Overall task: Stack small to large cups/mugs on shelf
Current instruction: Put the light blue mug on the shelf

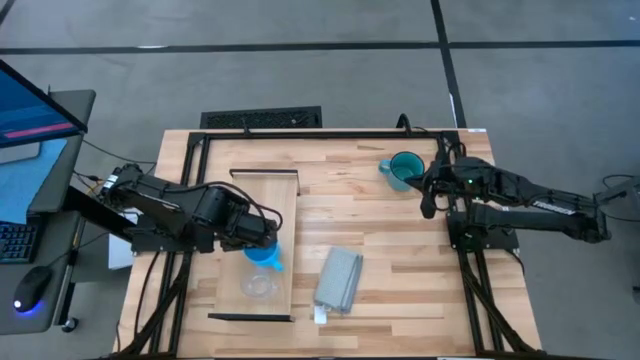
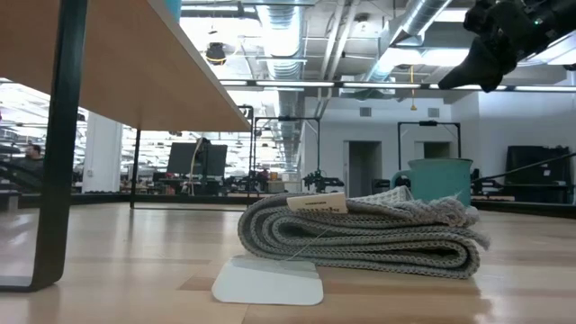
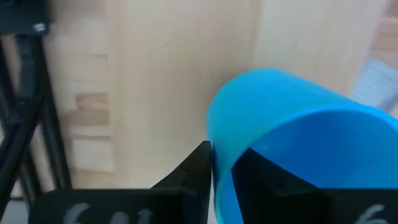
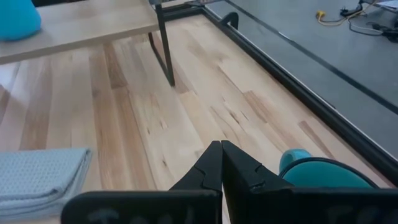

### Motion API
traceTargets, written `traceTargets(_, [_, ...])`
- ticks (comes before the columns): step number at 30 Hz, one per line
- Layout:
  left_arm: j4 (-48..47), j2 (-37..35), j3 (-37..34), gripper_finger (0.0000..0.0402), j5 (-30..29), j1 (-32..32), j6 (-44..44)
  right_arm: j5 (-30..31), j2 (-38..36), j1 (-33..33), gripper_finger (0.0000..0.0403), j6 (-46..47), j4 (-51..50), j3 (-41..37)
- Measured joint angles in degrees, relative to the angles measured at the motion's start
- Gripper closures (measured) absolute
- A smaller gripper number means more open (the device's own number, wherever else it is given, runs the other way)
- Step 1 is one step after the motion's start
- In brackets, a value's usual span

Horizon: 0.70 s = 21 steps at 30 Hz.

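Note:
The bright blue mug (image 1: 267,256) is over the pale wood shelf (image 1: 262,195), held by my left gripper (image 1: 263,244), which points down and is shut on it. The clear cup (image 1: 259,286) stands on the shelf just nearer than the mug. I cannot tell whether the blue mug's base touches the shelf. The teal mug (image 1: 404,170) stands upright on the tabletop at the far right. My right gripper (image 4: 221,160) hovers shut beside it, touching nothing. My left gripper grips the blue mug's wall at the rim (image 3: 219,163), one finger (image 3: 198,167) outside and the other inside the mug. The fingers come from above, pointing down. The mug hangs below them, mouth up.
A folded grey cloth (image 1: 338,279) with a white tag lies on the tabletop right of the shelf. The shelf stands on dark metal legs (image 2: 54,144) above the table. Bare slatted wood lies between the cloth and the teal mug.

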Motion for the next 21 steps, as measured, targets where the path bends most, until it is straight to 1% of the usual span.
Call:
traceTargets(4, [0.6,-0.5,0.0,0.0325,-3.0,0.0,0.9,0.0,-0.3,0.0,0.0378,0.0,0.1,0.0])
traceTargets(6, [0.5,-0.5,0.0,0.0309,-3.5,0.0,0.8,0.0,-0.3,0.0,0.0378,0.0,0.2,0.0])
traceTargets(11, [-3.2,-0.6,0.0,0.0276,-0.6,0.0,-2.8,-0.2,-0.3,0.0,0.0378,0.0,0.2,0.0])
traceTargets(15, [-2.9,-0.9,0.3,0.0265,-0.2,0.0,-2.3,-1.1,-0.3,0.0,0.0378,-0.6,0.2,0.0])
traceTargets(21, [-2.8,-1.0,2.3,0.0264,-2.0,0.0,-1.8,-1.1,-0.2,0.0,0.0378,-0.6,0.2,0.0])
